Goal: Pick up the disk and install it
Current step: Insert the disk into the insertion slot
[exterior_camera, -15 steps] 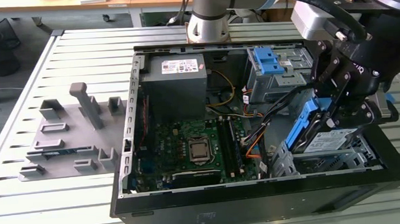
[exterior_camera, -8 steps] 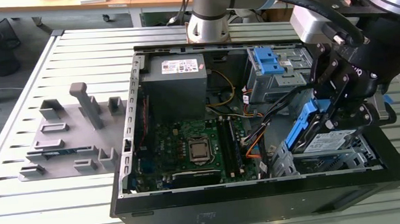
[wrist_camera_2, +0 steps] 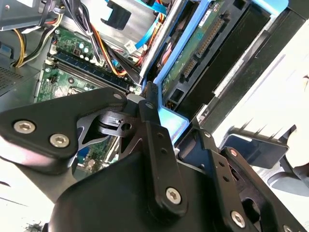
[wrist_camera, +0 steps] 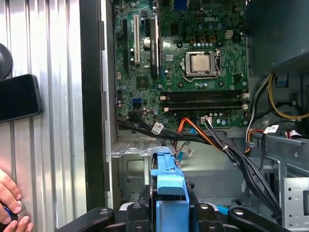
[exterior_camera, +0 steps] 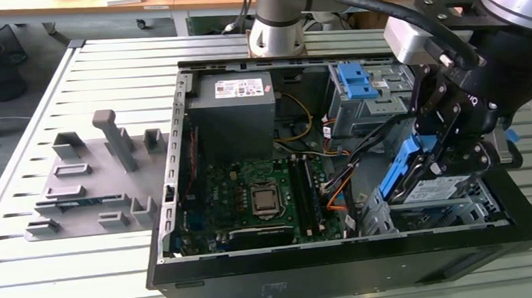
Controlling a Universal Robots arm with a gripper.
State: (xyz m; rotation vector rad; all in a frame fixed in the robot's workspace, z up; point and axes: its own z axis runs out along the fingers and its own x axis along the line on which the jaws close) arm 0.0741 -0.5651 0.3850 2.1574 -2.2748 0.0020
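The gripper (exterior_camera: 451, 158) hangs over the open computer case (exterior_camera: 346, 274), at the case's end toward the exterior view's right. Its jaws are closed on the disk (exterior_camera: 429, 191), clamping the blue carrier bracket (exterior_camera: 397, 168) that frames it. The disk is steeply tilted, its lower end at the metal drive cage (exterior_camera: 452, 216) in that corner of the case; whether the two touch cannot be told. The motherboard (exterior_camera: 259, 190) lies at the case's middle. In the second wrist view the fingers (wrist_camera_2: 155, 140) flank the bracket. A person's hand (wrist_camera: 9, 205) rests outside the case wall.
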